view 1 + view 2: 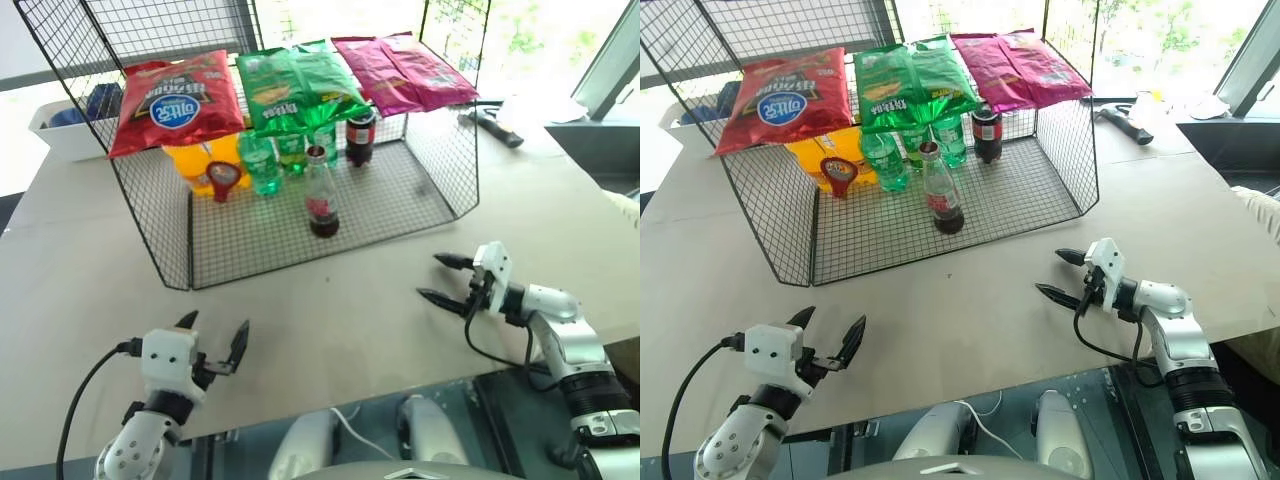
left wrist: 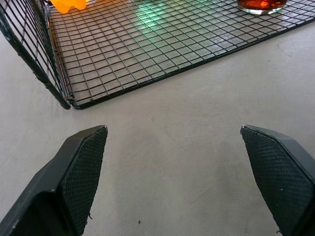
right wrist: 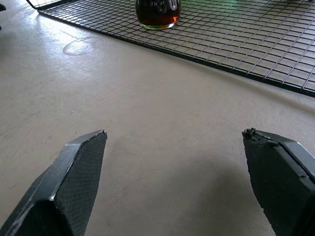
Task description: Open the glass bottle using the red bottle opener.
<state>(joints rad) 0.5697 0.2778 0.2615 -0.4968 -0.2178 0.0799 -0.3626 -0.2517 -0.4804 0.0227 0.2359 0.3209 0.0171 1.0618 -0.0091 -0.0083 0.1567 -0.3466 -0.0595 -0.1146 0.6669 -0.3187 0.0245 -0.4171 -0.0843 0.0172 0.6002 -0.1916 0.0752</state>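
**Both tools wide open, bottle and opener waiting in the wire rack**

The glass bottle (image 1: 322, 203) stands upright on the floor of the wire rack (image 1: 180, 250), near its open front edge, with a red label round its middle and dark liquid at the bottom; the writing on the label is too small to read. The red bottle opener (image 1: 223, 180) is further back and to the left, standing against an orange pack (image 1: 190, 160).

Behind the glass bottle I count three green plastic bottles (image 1: 262, 165) and one dark cola bottle (image 1: 360, 137) with a red cap. Three snack bags lie across the top of the rack: a red bag (image 1: 178, 100) with a blue and white oval logo, a green bag (image 1: 300, 88) and a magenta bag (image 1: 403, 72). Their lettering cannot be made out.

The left tool (image 1: 213, 342) hovers over the bare tabletop (image 1: 330, 300) in front of the rack's left corner, fingers spread wide and holding nothing. The right tool (image 1: 442, 279) is over the tabletop to the right of the rack's front, also spread wide and empty, pointing towards the bottle.
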